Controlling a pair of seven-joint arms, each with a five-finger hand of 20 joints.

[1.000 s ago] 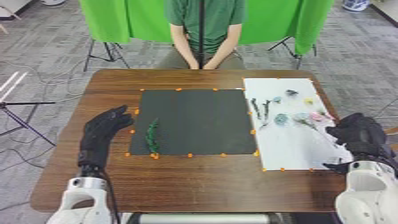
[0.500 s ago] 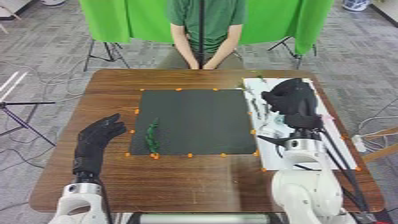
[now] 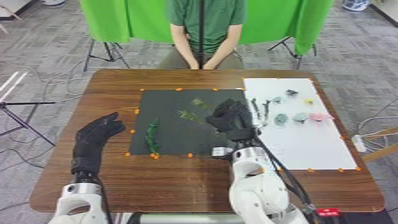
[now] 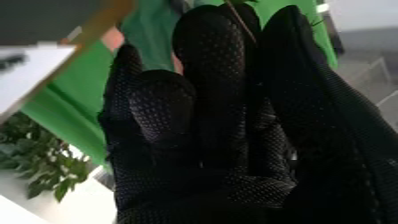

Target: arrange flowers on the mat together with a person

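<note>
Pale green sprig (image 3: 189, 116): leafy tips over the dark mat (image 3: 195, 142), from centre towards twelve o'clock; thin stem pinched between thumb and nearly straight fingers of my right hand (image 3: 231, 117), at three. Handling: needs lowering flat, gentle release, clearance from dark green frond (image 3: 152, 136) at eight.

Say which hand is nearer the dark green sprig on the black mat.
Left. The left hand is left of the sprig, off the mat; the right hand is farther, over the mat's right side.
</note>
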